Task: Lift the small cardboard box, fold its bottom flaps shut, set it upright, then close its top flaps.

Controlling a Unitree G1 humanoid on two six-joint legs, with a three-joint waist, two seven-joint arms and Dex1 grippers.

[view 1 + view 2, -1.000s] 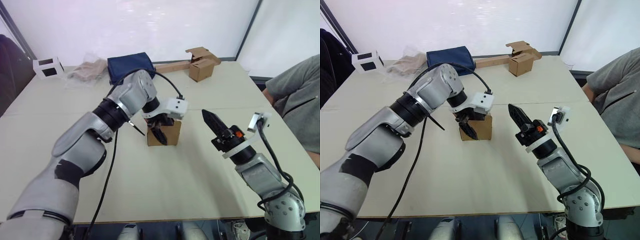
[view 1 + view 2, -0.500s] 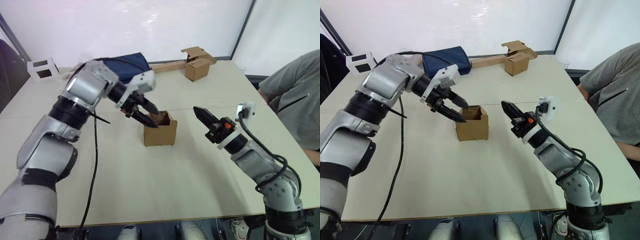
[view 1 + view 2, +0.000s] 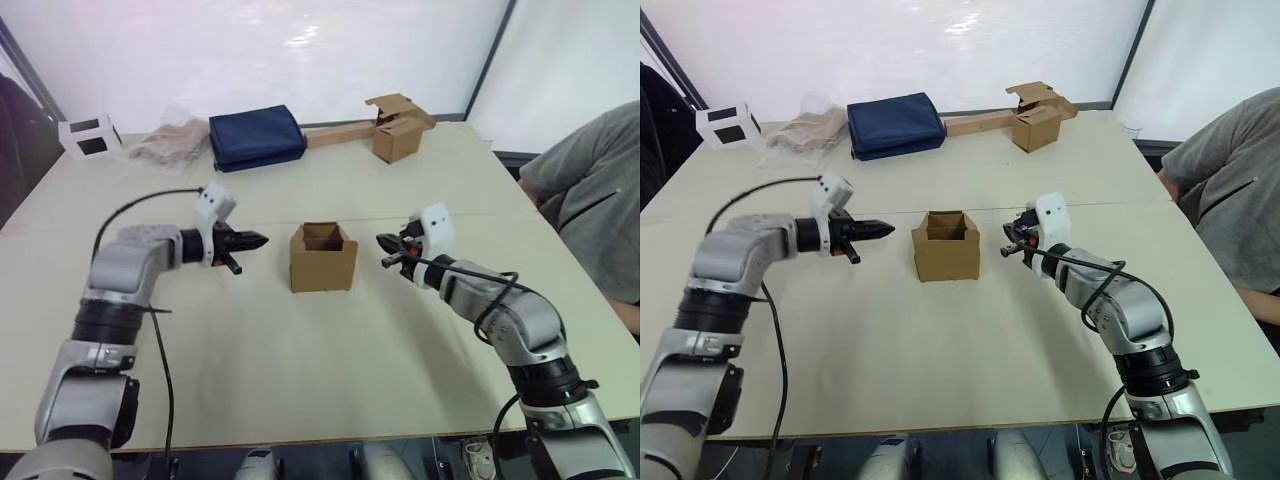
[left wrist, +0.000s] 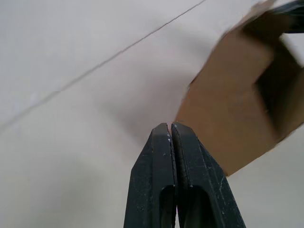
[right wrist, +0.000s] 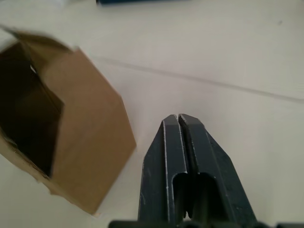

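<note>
Head pair overlooks table (image 3: 330, 340); wrists close, perhaps.

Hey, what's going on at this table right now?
A two-armed robot is working on a small cardboard box, which stands upright mid-table with its top open. Nothing holds it. The left gripper and the right gripper sit on either side of the box, apart from it, each with fingers shut and pointing toward it. A person sits at the table's edge.
</note>
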